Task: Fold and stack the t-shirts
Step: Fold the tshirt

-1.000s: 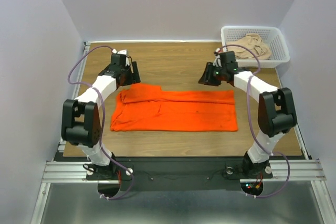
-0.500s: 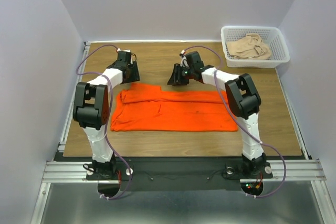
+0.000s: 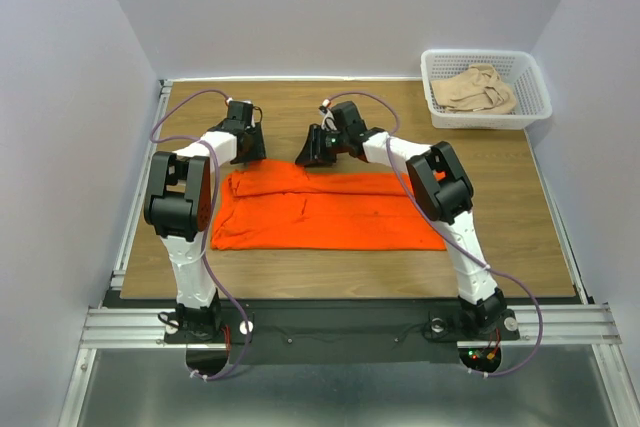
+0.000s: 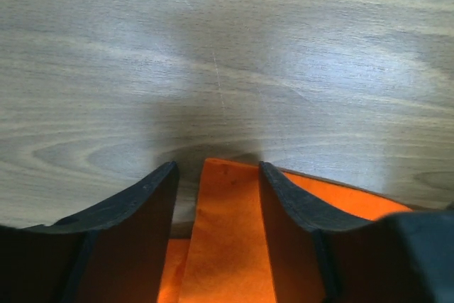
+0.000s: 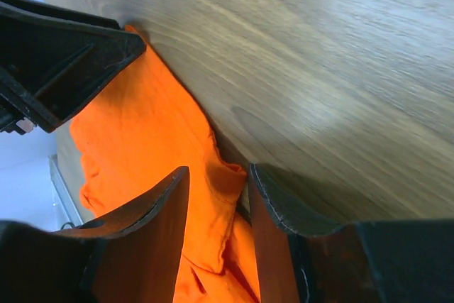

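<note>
The orange t-shirt [image 3: 330, 212] lies flat on the wooden table, folded into a long band. My left gripper [image 3: 248, 143] sits at its far left corner. In the left wrist view the left gripper [image 4: 217, 168] is open, and a strip of the orange t-shirt [image 4: 227, 246] lies between the jaws, touching only the right one. My right gripper [image 3: 312, 153] is at the far edge close by. In its wrist view the right gripper [image 5: 218, 169] straddles a bunched fold of the orange t-shirt [image 5: 142, 125], jaws apart. The beige t-shirt [image 3: 478, 89] lies crumpled in the basket.
The white lattice basket [image 3: 530, 99] stands at the table's far right corner. The right arm's forearm [image 3: 400, 152] reaches across the shirt's far right part. The left gripper's black body [image 5: 57, 54] shows close to the right gripper. Bare wood lies beyond the shirt's far edge.
My right gripper has swept left along the shirt's far edge, from near the basket to the middle. The left gripper's jaws have narrowed around the shirt's far left corner.
</note>
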Controlling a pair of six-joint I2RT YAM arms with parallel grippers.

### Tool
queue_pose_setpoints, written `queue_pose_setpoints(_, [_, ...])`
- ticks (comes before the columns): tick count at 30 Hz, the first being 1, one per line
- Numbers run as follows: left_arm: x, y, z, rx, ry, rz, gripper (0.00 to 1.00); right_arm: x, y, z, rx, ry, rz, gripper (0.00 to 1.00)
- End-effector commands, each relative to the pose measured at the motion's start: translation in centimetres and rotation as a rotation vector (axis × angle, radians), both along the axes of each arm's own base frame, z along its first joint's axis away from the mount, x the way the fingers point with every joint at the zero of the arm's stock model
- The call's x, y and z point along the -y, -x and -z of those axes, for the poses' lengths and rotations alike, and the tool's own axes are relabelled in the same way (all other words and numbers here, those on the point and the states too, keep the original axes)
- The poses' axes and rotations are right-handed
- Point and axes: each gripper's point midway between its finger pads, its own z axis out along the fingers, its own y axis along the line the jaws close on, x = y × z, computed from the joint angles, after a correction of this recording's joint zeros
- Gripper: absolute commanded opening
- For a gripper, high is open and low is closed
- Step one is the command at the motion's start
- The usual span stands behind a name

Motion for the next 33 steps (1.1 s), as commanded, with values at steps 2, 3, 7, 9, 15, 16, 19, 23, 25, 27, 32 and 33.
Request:
queue_pose_setpoints(2, [0.0, -0.8, -0.1, 0.014, -0.009, 0.004, 0.55, -1.4, 0.7, 1.4, -0.025, -0.001, -0.020, 0.43])
queue_pose_setpoints(3, [0.0, -0.8, 0.0, 0.013, -0.011, 0.006, 0.50, -1.4, 0.7, 1.7, -0.029, 0.000, -0.019, 0.39])
queue_pose_setpoints(7, [0.2, -0.7, 0.5, 0.003, -0.004, 0.026, 0.29, -1.3, 0.4, 1.8, -0.019, 0.008, -0.010, 0.19])
queue_pose_setpoints(9, [0.3, -0.7, 0.4, 0.007, -0.005, 0.038, 0.12, -1.4, 0.4, 1.8, -0.011, 0.011, -0.013, 0.07])
queue_pose_setpoints(15, [0.5, -1.2, -1.0, 0.060, 0.004, 0.052, 0.00, -1.5, 0.1, 0.1, 0.031, -0.003, -0.027, 0.01])
queue_pose_setpoints(16, [0.5, -1.2, -1.2, 0.063, 0.007, 0.054, 0.00, -1.5, 0.1, -0.1, 0.035, -0.003, -0.029, 0.01])
queue_pose_setpoints(19, [0.9, -1.1, -2.5, 0.087, 0.025, 0.062, 0.00, -1.4, 0.3, -1.4, 0.060, -0.010, -0.039, 0.01])
queue_pose_setpoints(23, [0.5, -0.5, -5.5, 0.142, 0.032, 0.036, 0.00, -1.4, 0.6, -3.7, 0.103, -0.022, -0.049, 0.01])
queue_pose_setpoints(25, [0.3, 0.2, -7.2, 0.168, 0.038, 0.024, 0.00, -1.2, 1.1, -4.6, 0.114, -0.025, -0.055, 0.01])
queue_pose_setpoints(27, [0.4, 1.4, -8.3, 0.174, 0.056, 0.019, 0.00, -1.1, 1.9, -4.7, 0.111, -0.022, -0.066, 0.01])
queue_pose_setpoints(32, [0.5, 4.6, -9.3, 0.165, 0.095, 0.010, 0.00, -0.7, 3.8, -5.6, 0.122, -0.016, -0.093, 0.01])
queue_pose_setpoints(33, [0.9, 5.3, -9.3, 0.156, 0.120, 0.025, 0.00, -0.7, 4.3, -6.3, 0.136, -0.018, -0.103, 0.01])
